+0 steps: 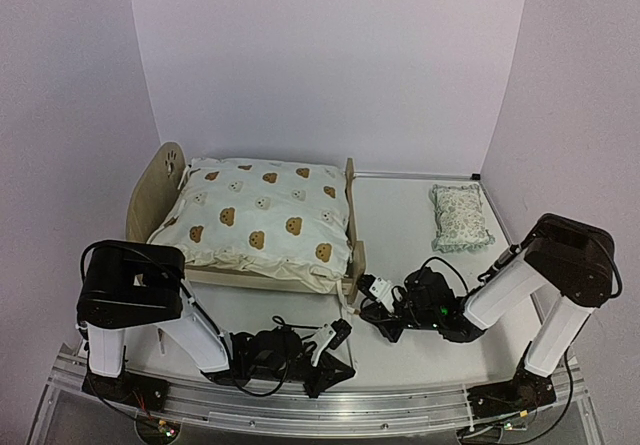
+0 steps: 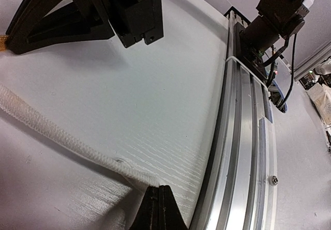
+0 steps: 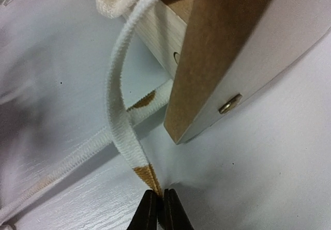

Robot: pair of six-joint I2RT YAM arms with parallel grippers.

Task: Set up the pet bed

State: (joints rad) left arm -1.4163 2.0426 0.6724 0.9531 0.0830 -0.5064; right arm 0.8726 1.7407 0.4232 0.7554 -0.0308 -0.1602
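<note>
The pet bed stands at the left middle, its headboard (image 1: 158, 190) on the left and its footboard (image 1: 352, 217) on the right. The cream bear-print quilt (image 1: 262, 220) covers it and hides the mattress. My right gripper (image 1: 368, 292) is low by the footboard's near corner (image 3: 217, 59), shut (image 3: 159, 194) on one of the quilt's ribbed ties (image 3: 121, 121) at a brown patch. My left gripper (image 1: 338, 332) is near the table's front, shut (image 2: 159, 189) on the end of another of the quilt's ties (image 2: 51, 129). The green-patterned pillow (image 1: 460, 217) lies at the back right.
An aluminium rail (image 1: 300, 410) runs along the near table edge and shows in the left wrist view (image 2: 243, 152). The right arm's base (image 2: 274, 13) stands on it. White walls close in the back and both sides.
</note>
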